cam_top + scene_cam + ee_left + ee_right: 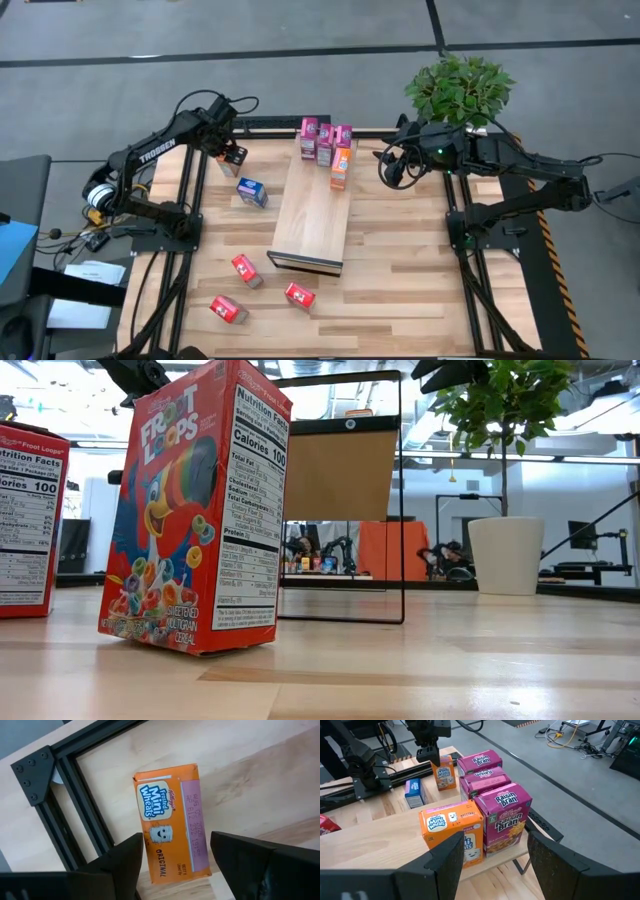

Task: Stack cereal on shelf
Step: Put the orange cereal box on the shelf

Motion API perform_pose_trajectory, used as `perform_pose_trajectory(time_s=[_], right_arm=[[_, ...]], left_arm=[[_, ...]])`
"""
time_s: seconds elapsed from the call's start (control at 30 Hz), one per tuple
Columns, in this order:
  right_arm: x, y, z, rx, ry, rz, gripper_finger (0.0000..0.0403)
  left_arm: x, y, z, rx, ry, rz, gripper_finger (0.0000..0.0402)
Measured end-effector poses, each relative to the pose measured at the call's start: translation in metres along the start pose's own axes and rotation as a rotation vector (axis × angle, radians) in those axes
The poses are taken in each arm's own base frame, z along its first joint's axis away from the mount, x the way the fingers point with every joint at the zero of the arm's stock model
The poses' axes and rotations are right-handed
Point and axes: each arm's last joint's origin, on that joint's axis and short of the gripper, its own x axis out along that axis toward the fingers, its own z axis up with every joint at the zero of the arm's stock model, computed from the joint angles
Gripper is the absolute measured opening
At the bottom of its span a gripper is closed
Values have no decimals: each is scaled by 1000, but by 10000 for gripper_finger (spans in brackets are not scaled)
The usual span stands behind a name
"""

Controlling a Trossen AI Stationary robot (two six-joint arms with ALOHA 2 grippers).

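The shelf [315, 210] is a long pale wooden board on a thin black frame in the middle of the table. At its far end stand three magenta boxes [502, 812] and one orange box [451, 832]. My left gripper [232, 150] is open at the table's far left, above a second orange box [170, 820] that stands on the table; it also shows in the right wrist view [444, 774]. Its fingers stand on either side of that box. My right gripper [390, 165] is open and empty, just right of the shelf's far end. My left gripper comes at the orange box from above, one finger [127, 857] beside each broad side of it. The box stands upright with its bottom on the table. I cannot tell whether the fingers touch it.
A blue box [252, 192] lies on the table left of the shelf. Three red boxes [246, 270] [299, 296] [228, 310] stand near the front edge; two of them fill the left of the low view [195, 510]. A black frame rail [75, 795] runs beside the orange box. A potted plant [460, 88] stands at the far right.
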Motion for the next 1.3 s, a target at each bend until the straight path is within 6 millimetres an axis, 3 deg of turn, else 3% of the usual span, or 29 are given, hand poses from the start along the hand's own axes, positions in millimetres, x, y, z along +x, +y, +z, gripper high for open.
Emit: perform_pose_trajectory(time_s=[0.53, 1.3], right_arm=[[0, 0, 0, -1, 0, 1, 245], [0, 0, 0, 23, 2, 3, 245]], left_arm=[[0, 0, 0, -31, 3, -15, 222], [0, -1, 0, -16, 7, -34, 174]])
